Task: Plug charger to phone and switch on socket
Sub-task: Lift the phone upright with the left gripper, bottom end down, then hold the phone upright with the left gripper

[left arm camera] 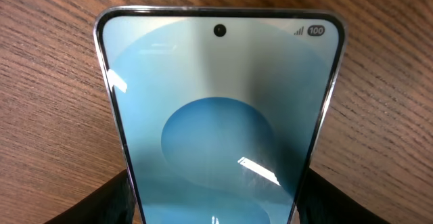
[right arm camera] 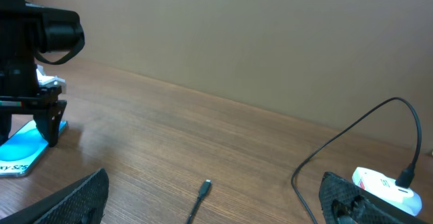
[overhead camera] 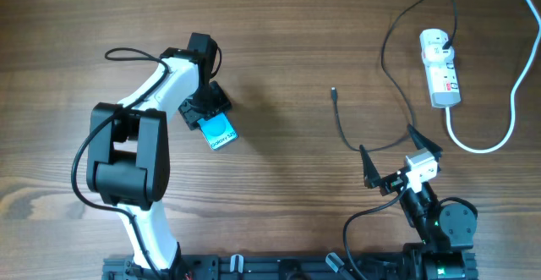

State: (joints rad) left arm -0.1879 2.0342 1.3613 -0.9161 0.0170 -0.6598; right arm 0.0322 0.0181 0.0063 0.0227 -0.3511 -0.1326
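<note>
Well, our left gripper [overhead camera: 205, 111] sat around the flat blue-screened phone [overhead camera: 221, 133]; we couldn't tell if it squeezed. Our right gripper [overhead camera: 396, 155] hung open, the thin black charger cable [overhead camera: 342, 132] lay apart, unplugged at the phone end only, and the white socket strip [overhead camera: 440, 79] untouched.

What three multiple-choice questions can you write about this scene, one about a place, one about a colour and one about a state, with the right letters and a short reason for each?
1. Where is the phone?
A at the table's right edge
B on the left part of the table, between the fingers of the left gripper
C standing upright against the wall

2. What colour is the phone's screen?
A red
B black
C turquoise blue

3. In what state is the charger's connector tip?
A lying free on the table
B plugged into the phone
C hidden under the phone

Answers:
1 B, the overhead view shows it there, with a finger on each side.
2 C, the blue screen fills the left wrist view.
3 A, the tip rests on bare wood, well apart from the phone.
</note>
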